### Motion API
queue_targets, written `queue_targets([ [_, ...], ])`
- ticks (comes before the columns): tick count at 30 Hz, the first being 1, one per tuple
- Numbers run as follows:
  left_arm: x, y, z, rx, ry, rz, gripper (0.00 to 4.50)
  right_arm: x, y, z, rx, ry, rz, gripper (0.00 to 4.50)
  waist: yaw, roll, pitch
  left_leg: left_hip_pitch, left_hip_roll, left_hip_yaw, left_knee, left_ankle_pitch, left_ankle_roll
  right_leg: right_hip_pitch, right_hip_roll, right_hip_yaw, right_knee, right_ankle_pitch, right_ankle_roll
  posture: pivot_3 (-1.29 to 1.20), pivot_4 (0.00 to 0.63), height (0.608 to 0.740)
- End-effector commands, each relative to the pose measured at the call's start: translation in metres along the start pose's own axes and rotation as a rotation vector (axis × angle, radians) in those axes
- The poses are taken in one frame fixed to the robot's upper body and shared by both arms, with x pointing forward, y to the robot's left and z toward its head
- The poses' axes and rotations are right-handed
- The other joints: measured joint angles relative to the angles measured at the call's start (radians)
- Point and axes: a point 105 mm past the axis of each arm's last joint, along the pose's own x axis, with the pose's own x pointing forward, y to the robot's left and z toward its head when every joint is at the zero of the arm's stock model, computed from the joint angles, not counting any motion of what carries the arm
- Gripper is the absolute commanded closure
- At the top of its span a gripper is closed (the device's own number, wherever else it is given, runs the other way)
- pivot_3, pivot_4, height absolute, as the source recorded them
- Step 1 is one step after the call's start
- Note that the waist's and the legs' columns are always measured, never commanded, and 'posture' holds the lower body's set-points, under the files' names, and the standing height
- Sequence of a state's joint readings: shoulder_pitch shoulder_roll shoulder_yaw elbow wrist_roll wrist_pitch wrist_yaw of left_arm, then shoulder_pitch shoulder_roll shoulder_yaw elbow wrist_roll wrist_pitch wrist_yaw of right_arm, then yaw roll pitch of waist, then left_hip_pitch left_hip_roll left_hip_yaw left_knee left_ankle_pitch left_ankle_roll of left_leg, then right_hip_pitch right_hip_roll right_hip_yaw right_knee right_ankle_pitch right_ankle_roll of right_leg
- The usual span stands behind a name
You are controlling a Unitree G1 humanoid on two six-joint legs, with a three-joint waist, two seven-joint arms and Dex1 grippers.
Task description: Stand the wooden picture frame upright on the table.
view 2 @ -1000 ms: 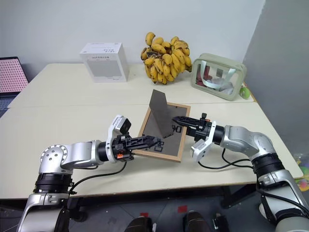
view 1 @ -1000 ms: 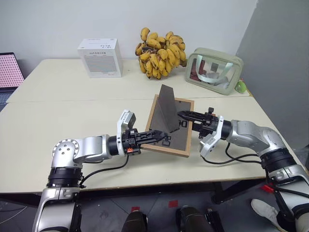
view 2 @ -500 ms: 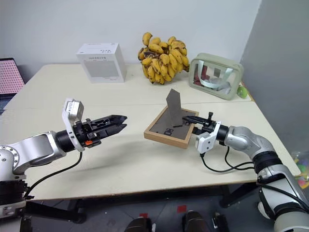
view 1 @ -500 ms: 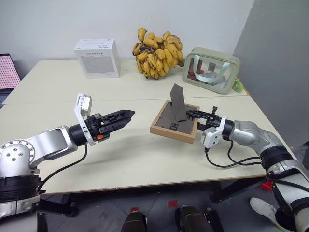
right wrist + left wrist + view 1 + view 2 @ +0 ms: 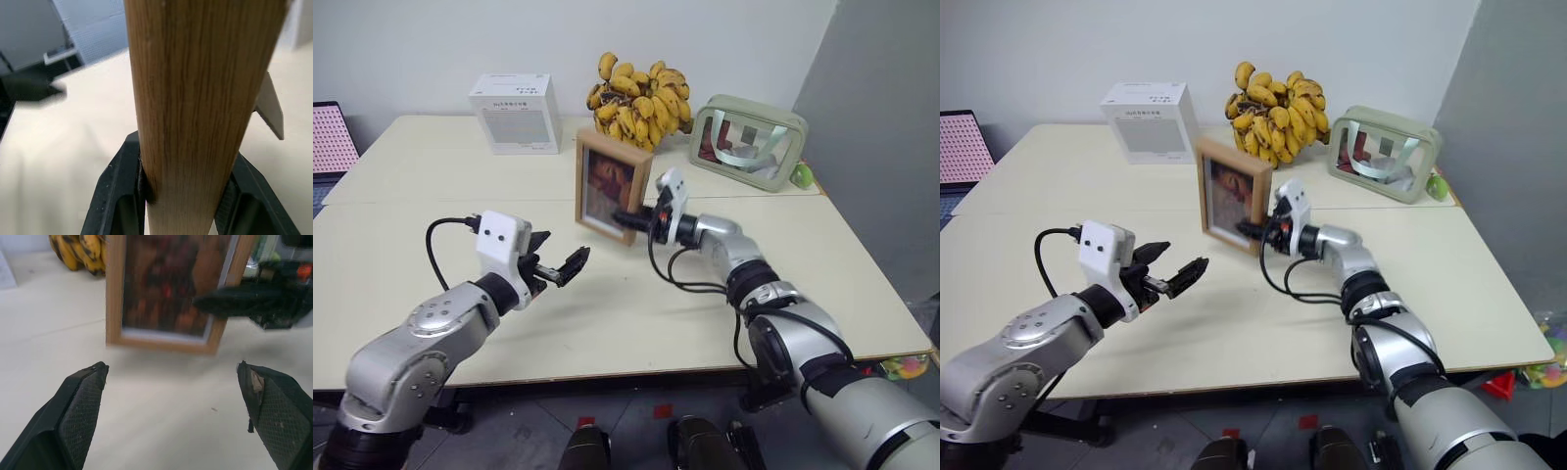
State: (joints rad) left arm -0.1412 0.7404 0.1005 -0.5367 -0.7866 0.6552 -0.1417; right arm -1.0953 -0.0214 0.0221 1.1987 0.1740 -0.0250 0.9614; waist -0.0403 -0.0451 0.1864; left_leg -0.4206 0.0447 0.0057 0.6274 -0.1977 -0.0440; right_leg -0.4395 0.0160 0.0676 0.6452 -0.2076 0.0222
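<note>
Upright wooden picture frame (image 5: 610,186), green-rimmed pouch (image 5: 747,140) behind

White box (image 5: 515,114), bananas (image 5: 634,102), perhaps a green-rimmed pouch (image 5: 748,141).

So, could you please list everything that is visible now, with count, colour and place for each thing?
wooden picture frame: one, light brown border, reddish-brown picture; upright near the table's middle, held at its side edge.
table: one, cream-beige, with a seam across it.
white box: one, white; far side, left of the bananas.
bunch of bananas: one, yellow with dark spots; far side, middle.
clear pouch: one, green-rimmed; far right.
small green thing: one; beside the pouch, too small to name.
pink panel: one; beyond the table's left edge.
left claw: black, open, apart from the frame.
right claw: black, shut on the frame's edge.
</note>
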Motion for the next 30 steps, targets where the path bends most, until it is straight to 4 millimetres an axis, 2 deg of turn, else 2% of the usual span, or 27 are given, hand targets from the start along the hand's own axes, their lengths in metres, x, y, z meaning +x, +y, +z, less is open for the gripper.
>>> queue_targets([
  [1,0.001,-0.004,0.001,0.037,-0.024,-0.021,0.0,-0.005,-0.006,-0.01,-0.036,0.013,-0.049,3.21,-0.001,0.001,0.0,-0.002,0.0,0.0,0.0,0.0,0.0,-0.002,0.0,0.0,0.0,0.0,0.0,0.0,0.15,0.74],
  [3,0.002,-0.003,-0.003,0.042,-0.013,-0.032,0.0,-0.006,-0.008,-0.016,0.001,0.014,-0.071,3.21,-0.002,0.0,0.0,0.0,0.0,0.001,0.0,0.0,0.0,-0.001,0.0,0.001,0.001,0.001,0.001,0.0,0.15,0.74],
  [5,0.003,-0.001,-0.003,0.042,-0.013,-0.034,0.0,-0.006,-0.009,-0.013,0.016,0.0,-0.078,2.51,-0.001,0.0,0.0,0.001,0.001,0.0,0.0,0.0,0.0,0.0,0.001,0.0,0.003,0.0,0.001,0.0,0.15,0.74],
  [7,0.005,0.001,-0.002,0.042,-0.015,-0.036,0.0,-0.007,-0.009,-0.011,0.027,-0.009,-0.077,2.25,-0.001,0.0,0.0,0.003,0.001,-0.001,0.001,0.0,0.0,0.001,0.001,-0.001,0.003,0.0,0.001,0.0,0.15,0.74],
  [11,0.012,0.007,0.001,0.057,-0.021,-0.051,0.0,-0.02,-0.014,-0.011,-0.009,0.002,-0.073,1.25,-0.002,0.0,0.0,0.003,0.001,0.0,0.002,0.0,0.0,0.001,0.001,0.0,0.003,0.001,0.001,0.0,0.15,0.74],
  [13,0.012,0.01,0.001,0.069,-0.018,-0.055,0.0,-0.034,-0.019,-0.023,-0.069,0.062,-0.088,0.77,-0.002,0.0,0.0,0.003,0.001,0.0,0.001,0.0,0.0,0.002,0.001,0.0,0.003,0.001,0.001,0.0,0.15,0.74],
  [16,0.013,0.023,0.004,0.083,-0.018,-0.029,0.0,-0.075,-0.021,-0.041,-0.246,0.18,-0.087,0.11,0.005,0.0,0.0,0.002,0.0,0.0,0.0,0.0,0.0,0.001,0.001,0.0,0.002,0.0,0.001,0.0,0.15,0.74],
  [18,0.012,0.031,0.007,0.085,-0.015,-0.024,0.0,-0.099,-0.015,-0.041,-0.316,0.214,-0.088,0.04,0.01,0.001,0.0,0.0,0.0,-0.001,0.0,0.0,0.0,0.001,0.0,-0.002,0.002,0.0,0.002,0.0,0.15,0.74],
  [20,0.009,0.039,0.009,0.071,0.009,-0.043,0.0,-0.121,-0.006,-0.03,-0.364,0.237,-0.106,0.04,0.009,0.001,0.0,0.0,0.0,-0.001,-0.001,0.0,0.0,0.0,0.0,-0.001,0.002,0.001,0.005,0.0,0.15,0.74],
  [23,0.002,0.055,0.016,0.051,0.069,-0.093,0.0,-0.136,0.027,0.011,-0.349,0.193,-0.066,0.04,0.002,0.002,0.001,0.0,0.0,-0.001,0.0,0.0,0.0,-0.001,0.001,-0.001,0.003,-0.001,0.002,0.0,0.15,0.74],
  [26,-0.004,0.069,0.024,0.052,0.116,-0.145,0.0,-0.133,0.054,0.044,-0.321,0.132,-0.047,0.04,-0.02,0.002,0.002,0.005,0.002,0.0,0.001,0.0,0.0,-0.002,0.001,0.0,0.008,-0.001,0.001,0.0,0.15,0.74],
  [30,-0.009,0.071,0.036,0.07,0.137,-0.213,0.0,-0.122,0.07,0.066,-0.261,0.086,-0.092,0.04,-0.025,0.002,0.002,0.01,0.002,-0.003,0.001,0.0,0.0,0.0,0.001,-0.002,0.009,-0.002,0.0,0.0,0.15,0.74],
])
